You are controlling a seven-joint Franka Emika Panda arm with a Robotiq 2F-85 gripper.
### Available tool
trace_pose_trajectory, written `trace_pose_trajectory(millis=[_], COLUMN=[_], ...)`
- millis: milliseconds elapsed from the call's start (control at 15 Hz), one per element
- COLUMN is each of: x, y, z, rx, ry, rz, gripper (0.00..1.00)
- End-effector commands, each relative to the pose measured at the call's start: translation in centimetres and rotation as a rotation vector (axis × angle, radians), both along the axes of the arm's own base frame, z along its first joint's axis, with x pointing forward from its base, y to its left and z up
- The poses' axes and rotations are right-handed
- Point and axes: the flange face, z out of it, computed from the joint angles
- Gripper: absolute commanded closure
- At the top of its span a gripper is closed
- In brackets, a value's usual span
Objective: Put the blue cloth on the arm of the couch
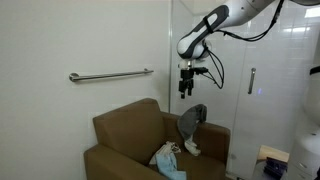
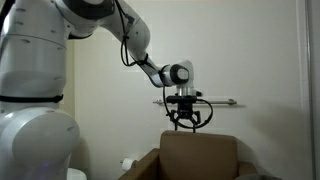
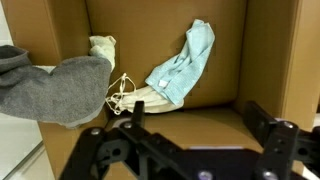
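Wrist view looks down into the couch (image 3: 270, 60). The blue cloth (image 3: 185, 62) lies crumpled on the seat against the backrest, below and ahead of the gripper (image 3: 185, 140), not on the couch arm. A grey cloth (image 3: 50, 90) bulges in from one side, and a small white bundle (image 3: 103, 46) plus a pale item w/ a thin cord (image 3: 130, 95) sit between the two cloths. That view gives no idea of height. An exterior view does: the gripper (image 1: 186, 86) hangs well above the couch (image 1: 125, 130), off to one side of the grey cloth (image 1: 192, 120), which is draped on the couch arm. The blue cloth (image 1: 165, 155) is lower down on the seat, off to the side of the gripper. That view also shows a grab rail (image 1: 110, 75) on the wall at about gripper height and a glass door w/ a handle (image 1: 251, 80) beyond the gripper. Another exterior view sees the front of the couch backrest (image 2: 200, 155) and the top of the grey cloth, but the blue cloth is hidden there. The gripper (image 2: 185, 120) hovers above the backrest's top edge, w/ the grab rail (image 2: 220, 101) behind it. In the wrist view the fingers (image 3: 270, 130) are spread wide apart, w/ nothing between them and touching nothing; the seat shows thru the gap.
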Motion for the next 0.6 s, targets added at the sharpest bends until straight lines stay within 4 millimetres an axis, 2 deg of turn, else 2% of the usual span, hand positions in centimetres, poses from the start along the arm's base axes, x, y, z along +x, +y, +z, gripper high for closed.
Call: trace_pose_trajectory(millis=[0, 133, 533], x=[0.68, 1.38, 1.55], y=[-0.53, -1.25, -1.27], z=[-0.73, -1.26, -0.84], rx=[-0.004, -0.009, -0.009], ry=[0.015, 0.026, 0.025], rz=[-0.007, -0.016, -0.016], gripper=[0.0, 0.0, 0.0])
